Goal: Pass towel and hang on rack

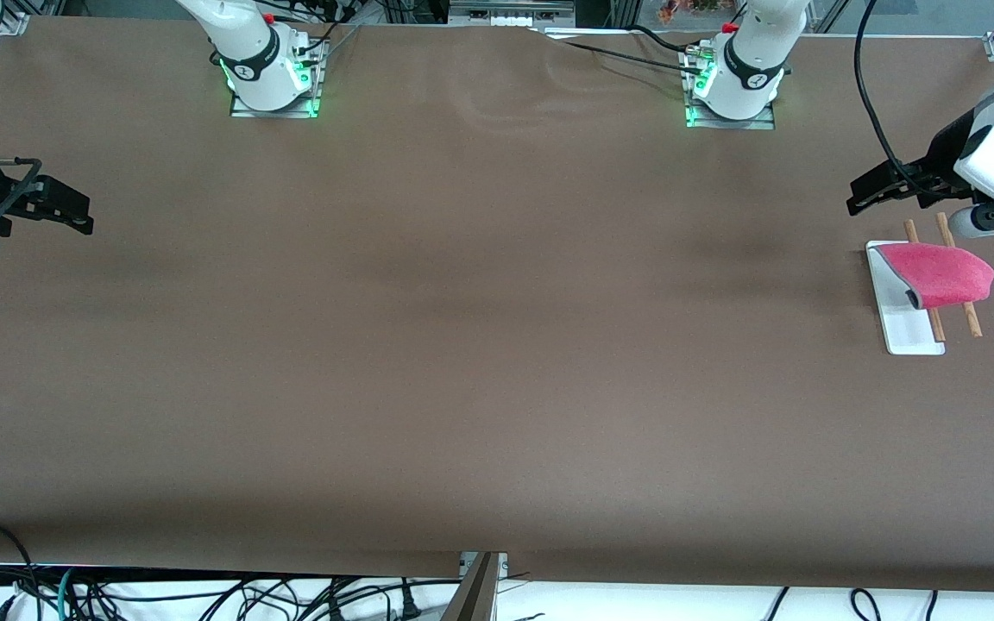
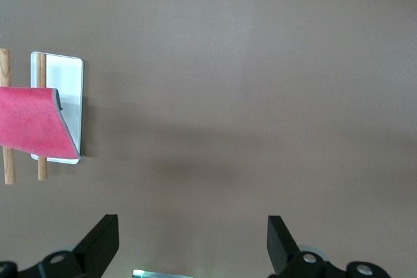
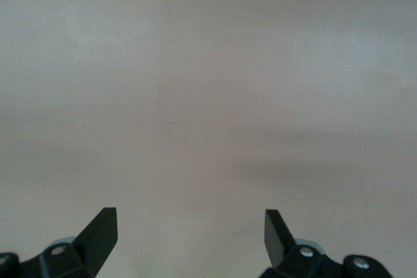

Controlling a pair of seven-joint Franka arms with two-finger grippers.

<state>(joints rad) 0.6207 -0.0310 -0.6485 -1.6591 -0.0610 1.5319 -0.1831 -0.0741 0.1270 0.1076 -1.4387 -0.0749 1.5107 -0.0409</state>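
The pink-red towel [image 1: 941,274] hangs draped over the two brown rods of the rack [image 1: 901,323], which stands at the left arm's end of the table. The left wrist view shows the towel [image 2: 29,124] on the rods above the rack's white base [image 2: 70,99]. My left gripper [image 1: 862,195] [image 2: 193,239] is open and empty, up in the air beside the rack and apart from the towel. My right gripper [image 1: 78,216] [image 3: 191,236] is open and empty over the bare table at the right arm's end, where it waits.
The brown table surface [image 1: 480,345] spreads between the two arms. Both arm bases [image 1: 273,78] [image 1: 734,86] stand along the edge farthest from the front camera. Cables [image 1: 204,595] lie below the table's near edge.
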